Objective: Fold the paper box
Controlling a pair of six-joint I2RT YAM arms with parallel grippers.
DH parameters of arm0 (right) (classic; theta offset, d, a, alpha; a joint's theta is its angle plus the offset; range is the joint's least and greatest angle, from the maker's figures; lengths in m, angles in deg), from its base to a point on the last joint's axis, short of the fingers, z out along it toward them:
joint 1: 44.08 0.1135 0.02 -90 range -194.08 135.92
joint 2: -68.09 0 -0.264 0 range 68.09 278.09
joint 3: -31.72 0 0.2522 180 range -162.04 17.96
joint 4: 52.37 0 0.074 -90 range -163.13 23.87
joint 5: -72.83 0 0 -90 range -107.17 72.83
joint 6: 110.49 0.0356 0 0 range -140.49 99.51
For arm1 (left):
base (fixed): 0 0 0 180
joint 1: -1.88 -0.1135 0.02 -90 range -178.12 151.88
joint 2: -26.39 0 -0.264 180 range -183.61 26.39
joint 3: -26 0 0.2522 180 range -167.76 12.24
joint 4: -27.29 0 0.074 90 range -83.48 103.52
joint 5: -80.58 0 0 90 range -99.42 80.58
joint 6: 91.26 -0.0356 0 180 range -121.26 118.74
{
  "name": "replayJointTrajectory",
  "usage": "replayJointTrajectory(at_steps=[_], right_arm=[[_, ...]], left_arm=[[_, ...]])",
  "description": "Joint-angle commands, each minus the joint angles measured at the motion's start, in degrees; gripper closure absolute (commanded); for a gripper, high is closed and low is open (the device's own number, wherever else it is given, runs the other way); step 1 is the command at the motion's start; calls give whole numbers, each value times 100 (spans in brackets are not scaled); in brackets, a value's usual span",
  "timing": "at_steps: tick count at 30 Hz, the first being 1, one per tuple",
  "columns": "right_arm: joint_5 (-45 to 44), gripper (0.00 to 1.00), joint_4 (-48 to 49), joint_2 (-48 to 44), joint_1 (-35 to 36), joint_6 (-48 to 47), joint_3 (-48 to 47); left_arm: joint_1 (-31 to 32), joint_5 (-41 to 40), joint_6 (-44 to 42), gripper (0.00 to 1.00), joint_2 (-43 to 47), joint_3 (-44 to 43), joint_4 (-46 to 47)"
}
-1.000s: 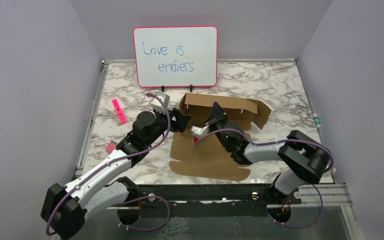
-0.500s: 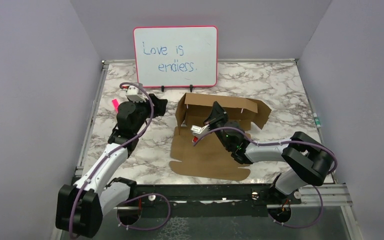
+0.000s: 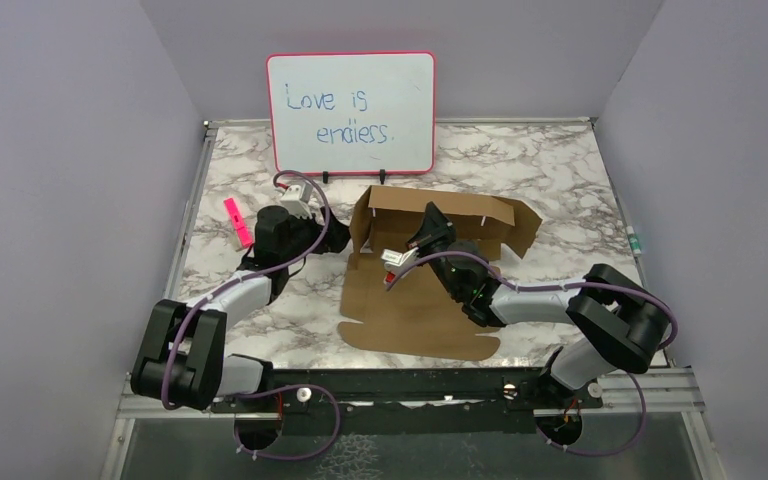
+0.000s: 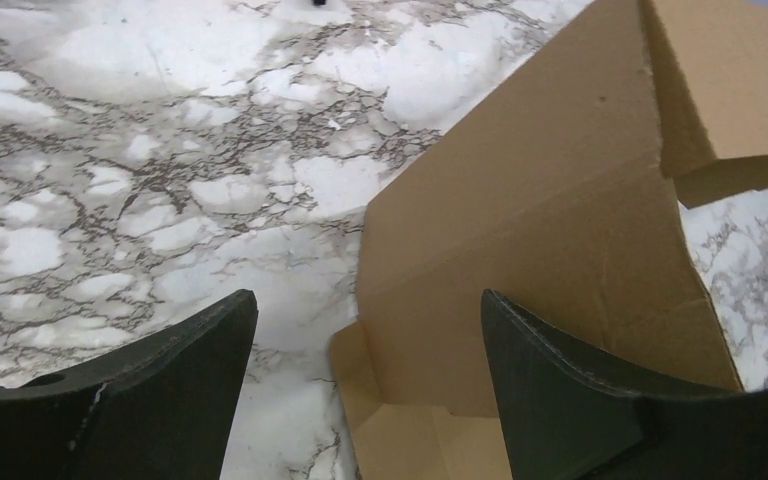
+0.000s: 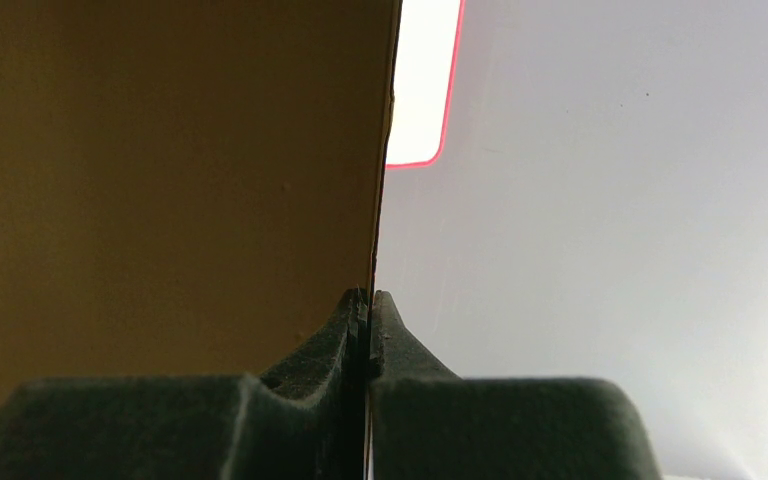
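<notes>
The paper box (image 3: 420, 310), plain brown cardboard, lies half formed on the tabletop (image 3: 560, 170) just in front of the whiteboard (image 3: 351, 112), with its base flat and its back wall and side flaps raised. Only the right wrist view shows the right fingers (image 5: 310, 395) pinching a wall's thin edge, and only the left wrist view shows the left fingers (image 4: 160, 390) spread, gripping nothing. The whiteboard reads "Love is endless."

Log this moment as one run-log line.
stage: fold unfinished | left claw: open, beside left wall of plain brown cardboard box | right claw: shut on raised panel edge
</notes>
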Motion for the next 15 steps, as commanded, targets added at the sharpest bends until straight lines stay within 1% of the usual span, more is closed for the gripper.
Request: replayJointTrajectory(at_steps=[1,6,10,15], right_arm=[[178,95,-193,-26,59,64,-118],[205,95,-269,46,64,78,-162],[210,95,-323,72,89,78,-192],[218,95,-438,101,120,120,-233]], left_arm=[[-16,803,-269,17,-94,150,735],[38,1069,-424,17,-64,276,969],[76,1108,-500,17,-26,295,1096],[126,1058,-617,17,-231,215,1213]])
